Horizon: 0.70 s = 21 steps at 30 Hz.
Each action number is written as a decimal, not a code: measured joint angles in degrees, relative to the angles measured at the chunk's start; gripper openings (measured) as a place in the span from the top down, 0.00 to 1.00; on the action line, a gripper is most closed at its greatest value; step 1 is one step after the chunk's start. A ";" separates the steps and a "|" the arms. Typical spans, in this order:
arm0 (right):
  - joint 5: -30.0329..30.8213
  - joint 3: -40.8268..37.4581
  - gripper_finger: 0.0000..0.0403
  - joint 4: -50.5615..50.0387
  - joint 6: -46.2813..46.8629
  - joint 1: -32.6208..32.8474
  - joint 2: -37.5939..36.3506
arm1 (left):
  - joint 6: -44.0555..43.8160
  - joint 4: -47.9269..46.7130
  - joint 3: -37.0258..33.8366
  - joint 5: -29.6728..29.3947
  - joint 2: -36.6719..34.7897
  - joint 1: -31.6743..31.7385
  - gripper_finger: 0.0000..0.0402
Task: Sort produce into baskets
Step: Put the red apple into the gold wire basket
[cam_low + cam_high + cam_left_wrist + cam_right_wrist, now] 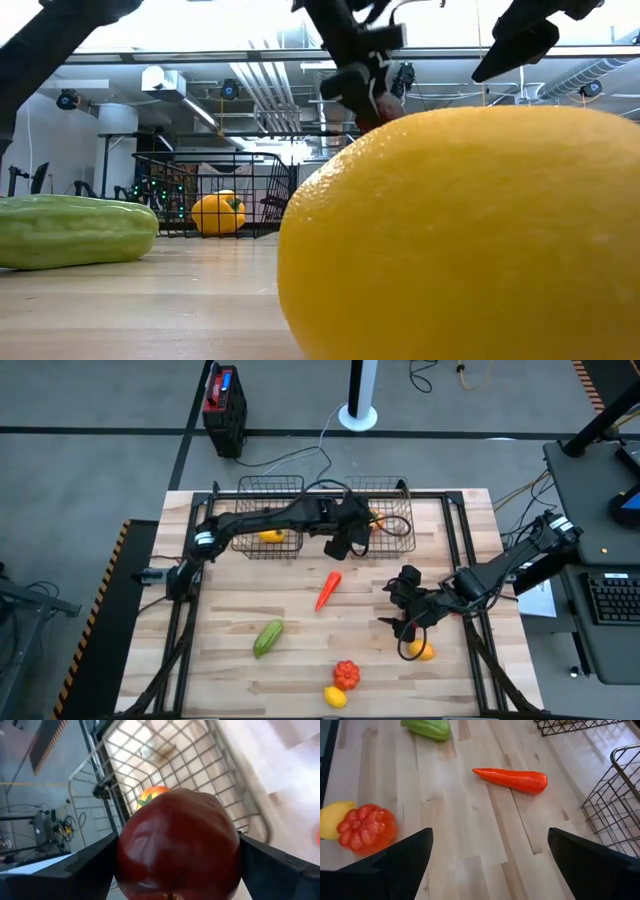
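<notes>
My left gripper (352, 543) gripped a dark red apple (178, 845) between its fingers (75, 870), spread wide around it, and hung over the right basket (392, 520) at about twelve o'clock on the table. Through the mesh beyond the apple I saw a bit of an orange-red fruit (151, 795) with a green top lying in that basket. My right gripper (405, 605) stood fully open and held nothing, its fingers (395, 862) apart above bare wood at about four o'clock on the table.

The table (230, 680) was pale wooden planks in a black frame, on a grey floor with cables, a white post base (358, 415) and a black and red box (222, 398) beyond the far edge. The low view looked into a hall with ceiling ducts.

The left basket (268, 520) sat beside the right one at the far edge and held a yellow pepper (271, 536), at nine o'clock from my left gripper. The carrot (327, 590) lay near the middle, at ten o'clock from my right gripper. The green cucumber (267, 638) lay at eight o'clock from it, farther off. The ribbed red tomato (346, 674) and the lemon (335, 697) lay close together at the near edge, at seven o'clock from my right gripper. An orange (419, 650) lay just at six o'clock of my right gripper, not touched
</notes>
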 joint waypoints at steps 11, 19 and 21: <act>0.01 -0.08 0.04 -1.34 0.00 0.00 0.00 | 2.61 -4.69 8.90 0.34 8.33 0.76 0.15; 0.01 -0.10 0.04 -1.66 0.20 0.00 0.00 | 2.51 -7.92 11.42 1.54 9.69 0.93 0.15; 0.01 -0.10 0.04 -1.74 0.25 0.00 0.00 | 1.98 -8.09 11.42 1.85 9.66 0.93 0.15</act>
